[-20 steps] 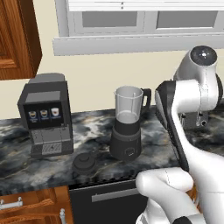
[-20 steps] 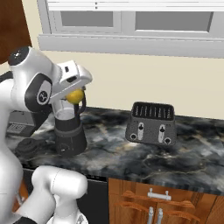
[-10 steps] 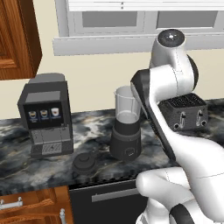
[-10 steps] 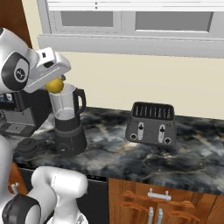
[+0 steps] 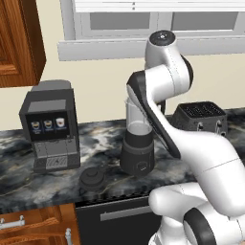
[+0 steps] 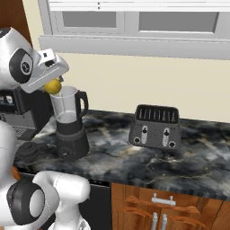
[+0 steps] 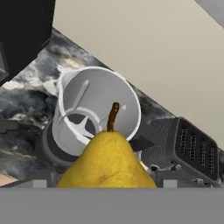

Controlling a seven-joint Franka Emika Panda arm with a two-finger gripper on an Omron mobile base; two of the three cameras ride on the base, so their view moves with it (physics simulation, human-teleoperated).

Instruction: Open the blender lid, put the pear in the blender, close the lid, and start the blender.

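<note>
The blender stands on the dark marble counter with its clear jar uncovered. Its lid, a round black cap, lies on the counter in front of it to the left, also seen as the lid in the right base view. My gripper hovers just over the jar's rim, shut on the yellow pear. In the hand view the pear hangs stem-forward above the jar's open mouth, with the blades showing at the bottom.
A boxy grey coffee machine stands left of the blender. A dark toaster sits to its right on the counter. A window sill runs along the wall behind. Drawers lie below the counter edge.
The arm has swung over with the pear in its grip, bringing it from beside the blender's handle to just above the jar's mouth. Blender, lid and toaster have stayed put.
</note>
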